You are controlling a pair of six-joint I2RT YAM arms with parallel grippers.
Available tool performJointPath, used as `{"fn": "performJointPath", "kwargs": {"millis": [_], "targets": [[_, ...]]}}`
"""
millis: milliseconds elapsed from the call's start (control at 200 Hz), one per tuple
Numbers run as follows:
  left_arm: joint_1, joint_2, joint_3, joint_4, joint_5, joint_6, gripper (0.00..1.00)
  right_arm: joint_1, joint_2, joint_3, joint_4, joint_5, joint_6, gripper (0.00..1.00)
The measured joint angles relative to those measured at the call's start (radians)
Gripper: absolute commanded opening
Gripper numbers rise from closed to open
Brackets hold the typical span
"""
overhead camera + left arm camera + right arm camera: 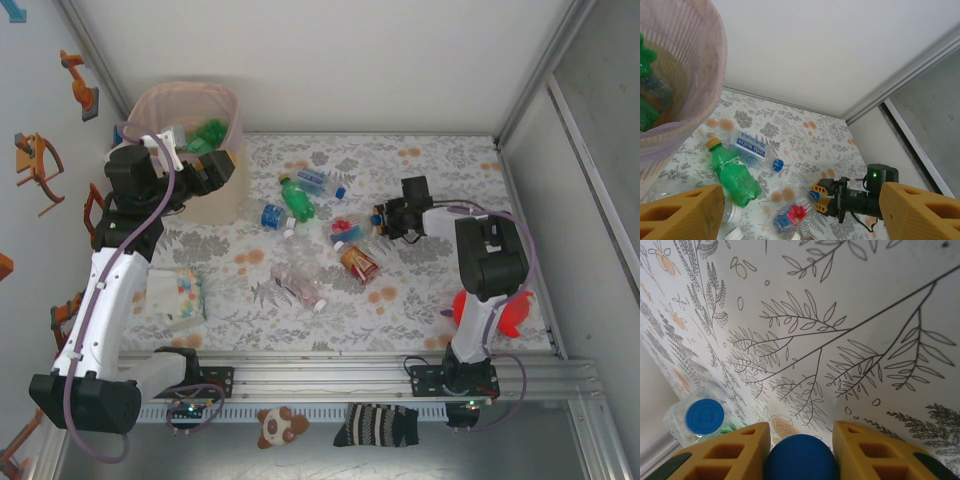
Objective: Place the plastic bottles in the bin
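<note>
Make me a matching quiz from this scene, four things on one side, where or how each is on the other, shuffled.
1 bin
2 green table bottle
3 right gripper
4 white dotted box

A clamped on a blue cap
B beside the left arm
C far left, bottles inside
D lying down, yellowish cap

Pairs: 1C, 2D, 3A, 4B

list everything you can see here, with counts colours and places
bin: one, pale pink, far left, green bottle inside
plastic bottles: roughly eight, clear, green, copper, scattered centrally
white box: one, coloured dots, near left
red plush toy: one, near right corner
small plush: one, brown-white, below rail
striped cloth: one, black-white, below rail
orange shapes: several, left wall
left gripper: one, open, beside bin
right gripper: one, closed on red-labelled bottle's blue cap
</note>
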Motion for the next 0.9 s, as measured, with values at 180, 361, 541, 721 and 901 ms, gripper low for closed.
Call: {"fn": "performJointPath", "kwargs": {"millis": [180,361,541,721,901], "targets": [[0.0,0.0,0.0,0.0,0.0,0.0,0.8,0.0,-0.011,-0.008,0.0,0.011,-0.001,0.31],[0.0,0.0,0.0,0.0,0.008,0.0,0.79,0.0,-0.099,-0.015,-0.024,0.051,-0.042,0.3],[0.0,0.007,0.0,0.01,0.04,0.001,0.78,0.0,-0.232,0.018,-0.092,0.096,-0.16,0.27],[-0.009,0.029,0.0,0.053,0.095,0.005,0.78,0.0,-0.359,0.092,-0.177,0.142,-0.351,0.26],[-0.068,0.056,0.009,0.098,0.145,0.038,0.78,0.0,-0.484,0.153,-0.249,0.145,-0.575,0.25]]}}
